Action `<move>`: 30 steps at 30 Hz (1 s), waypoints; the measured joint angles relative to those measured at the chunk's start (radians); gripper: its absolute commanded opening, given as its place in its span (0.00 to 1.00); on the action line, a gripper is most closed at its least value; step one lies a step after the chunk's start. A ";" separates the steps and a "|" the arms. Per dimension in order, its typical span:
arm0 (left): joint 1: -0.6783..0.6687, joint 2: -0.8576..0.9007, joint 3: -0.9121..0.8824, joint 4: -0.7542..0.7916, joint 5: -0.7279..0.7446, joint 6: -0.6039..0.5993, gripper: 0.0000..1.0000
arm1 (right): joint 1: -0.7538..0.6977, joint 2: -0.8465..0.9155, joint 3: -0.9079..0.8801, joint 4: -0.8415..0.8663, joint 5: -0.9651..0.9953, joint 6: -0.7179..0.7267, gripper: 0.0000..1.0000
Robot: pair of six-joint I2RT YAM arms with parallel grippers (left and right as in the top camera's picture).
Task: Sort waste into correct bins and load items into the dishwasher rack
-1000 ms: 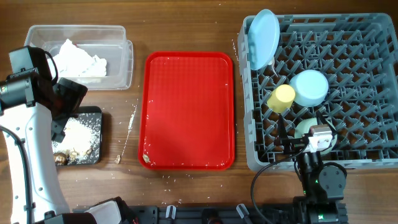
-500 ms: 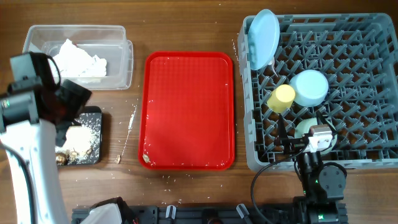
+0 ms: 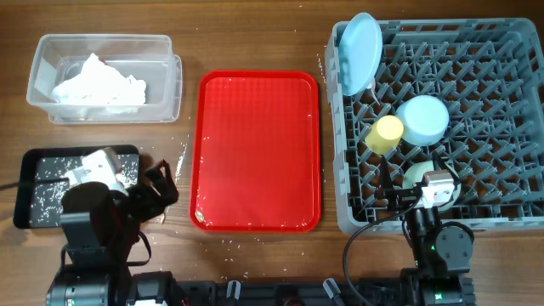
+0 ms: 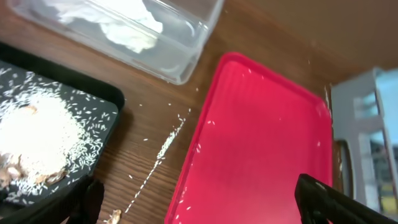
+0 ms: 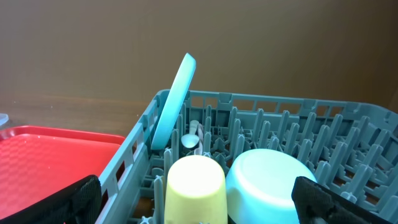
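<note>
Five items stand in the dishwasher rack (image 3: 501, 102): plate (image 3: 360, 53) on edge, blue bowl (image 3: 423, 119), second bowl (image 3: 415, 174), yellow cup (image 3: 384, 133), spoon (image 5: 190, 138). Napkins (image 3: 98, 83) lie in the clear box (image 3: 170, 81); rice (image 4: 37, 140) lies in the black tray (image 3: 34, 208). The red tray (image 3: 259, 153) carries only crumbs. Judged outstanding: stray grains (image 4: 165, 146) and one scrap (image 3: 161, 218) on the tabletop (image 3: 255, 34). The wrapper is not visible. Left gripper (image 4: 205, 199) and right gripper (image 5: 199, 199): jaws wide open, holding nothing. Nothing obstructs access.
</note>
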 measured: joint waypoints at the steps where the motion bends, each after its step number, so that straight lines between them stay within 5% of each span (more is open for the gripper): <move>1: -0.003 0.001 -0.004 0.000 0.010 0.020 1.00 | 0.000 0.000 0.000 0.000 0.000 0.000 1.00; 20: -0.005 0.002 -0.009 0.060 0.144 0.154 1.00 | 0.000 0.000 0.000 0.000 0.000 0.000 1.00; 30: -0.005 -0.071 -0.200 0.240 0.166 0.157 1.00 | 0.000 0.000 0.000 0.000 0.000 -0.003 1.00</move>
